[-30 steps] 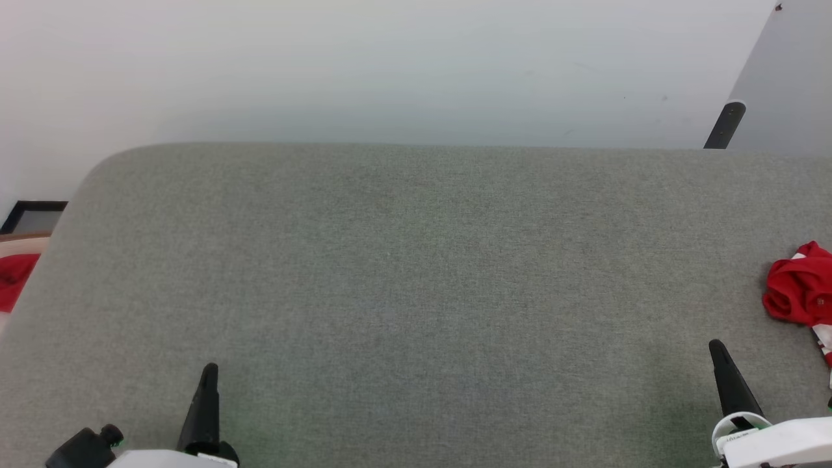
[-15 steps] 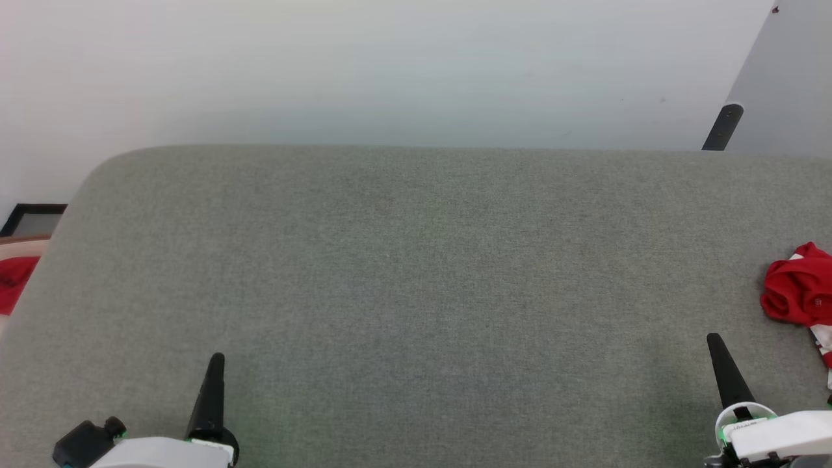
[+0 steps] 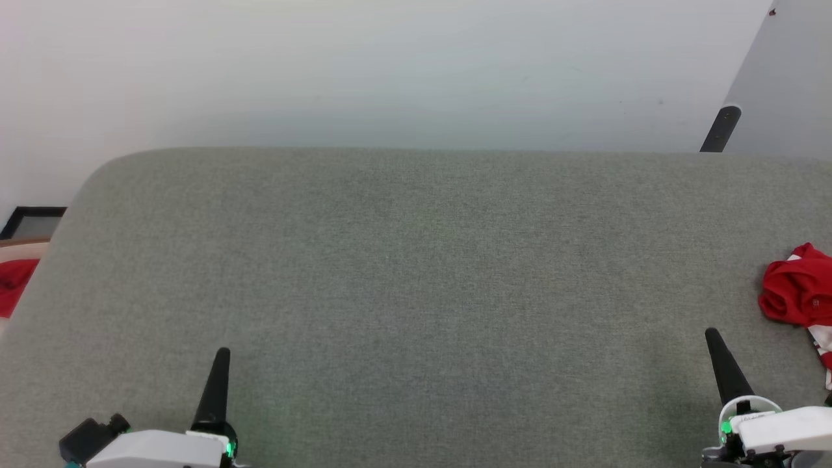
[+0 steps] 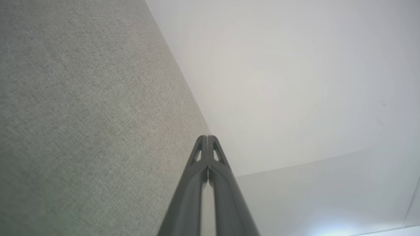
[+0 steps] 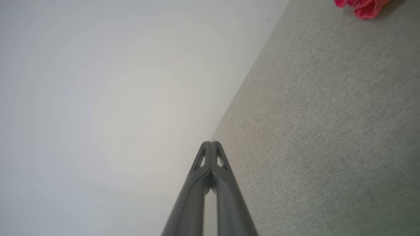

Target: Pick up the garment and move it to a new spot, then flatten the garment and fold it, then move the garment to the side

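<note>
Nearest you: left tool (image 3: 221, 354) at lower left, fingers pressed together, nothing in them. Right tool (image 3: 713, 334) at lower right is the same, closed and empty. Both point up across the bare grey fabric counter (image 3: 416, 260). Further out on the right, the garment (image 3: 794, 291) lies on the counter as a crumpled red heap with a strip of white-and-red trim. It sits a little beyond and to the right of the right tool, clear of it, and the head view's edge cuts it off, so you cannot tell its full extent. Beyond the counter's left edge is a small red scrap (image 3: 13, 281), and it is not your target; going for it by colour would be a wasted reach. Pale wall (image 3: 390, 65) behind. Likely risks: arriving with the tool closed would shove the heap towards the counter's right side. A shallow pinch may catch one layer only, so the rest drags or slips loose. Reaching sideways, you may be working part-blind.
</note>
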